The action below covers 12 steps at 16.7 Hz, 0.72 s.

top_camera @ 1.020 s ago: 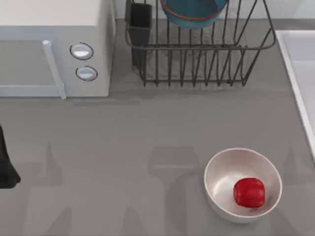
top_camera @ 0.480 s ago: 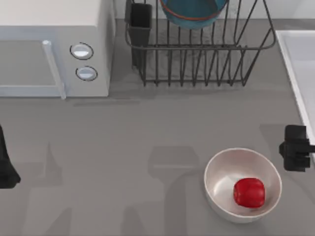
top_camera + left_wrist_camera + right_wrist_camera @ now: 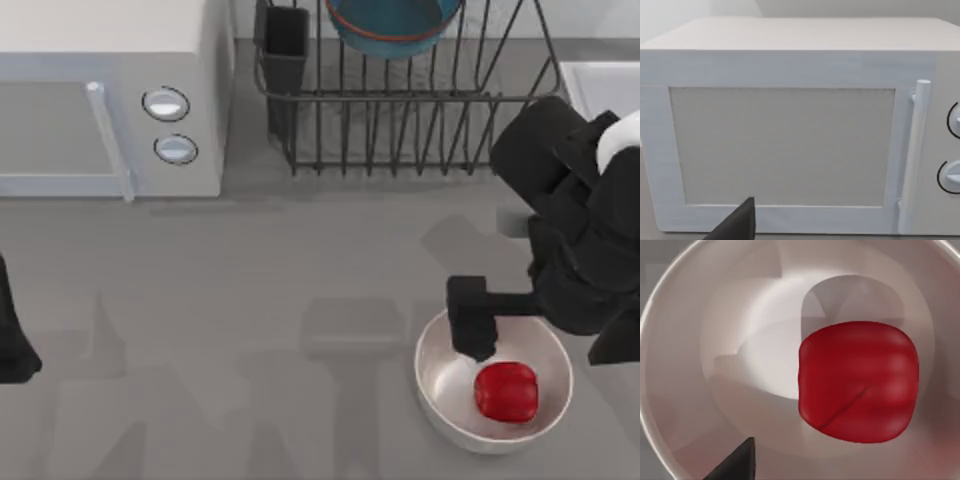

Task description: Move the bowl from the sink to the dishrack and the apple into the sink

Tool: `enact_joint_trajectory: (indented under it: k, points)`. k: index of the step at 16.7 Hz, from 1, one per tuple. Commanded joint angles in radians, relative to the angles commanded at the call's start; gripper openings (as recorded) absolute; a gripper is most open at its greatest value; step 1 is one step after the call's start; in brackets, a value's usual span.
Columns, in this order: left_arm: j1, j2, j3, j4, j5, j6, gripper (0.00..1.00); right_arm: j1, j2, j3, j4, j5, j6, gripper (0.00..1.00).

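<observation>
The teal bowl (image 3: pixel 393 25) sat in the dishrack (image 3: pixel 405 100), so that part of the task appeared complete. The apple (image 3: pixel 506 391) lay inside the off-white bowl (image 3: pixel 445 400) on the tabletop (image 3: pixel 300 280), in front of the dishrack and close to the sink (image 3: pixel 600 90), whose rim lay just beside the dishrack.

The right gripper (image 3: pixel 473 330) hung over the off-white bowl's rim on the side nearer the dishrack, just beside the apple and not yet around it. The state of its jaws could not be determined; nothing appeared to be held. The left gripper (image 3: pixel 10 340) was parked well away from the dishrack, facing the microwave (image 3: pixel 790 125).

Probable faults:
- Jaw contact with the off-white bowl's wall could tip or slide that bowl.
- An off-centre closure could squeeze the glossy, rounded apple aside.
- A shallow grip could drop the apple before it reached the sink.
</observation>
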Motion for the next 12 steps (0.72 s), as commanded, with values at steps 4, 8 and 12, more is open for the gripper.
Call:
enact_joint_trajectory:
  k: [4,8,12]
  points:
    - [0.000,0.000,0.000,0.000,0.000,0.000,1.00,0.033,0.080,0.065,-0.053,0.005,0.033,1.00]
    - [0.000,0.000,0.000,0.000,0.000,0.000,1.00,0.028,0.076,0.062,-0.050,0.004,0.031,1.00]
    - [0.000,0.000,0.000,0.000,0.000,0.000,1.00,0.028,0.113,0.018,0.021,0.005,0.034,1.00]
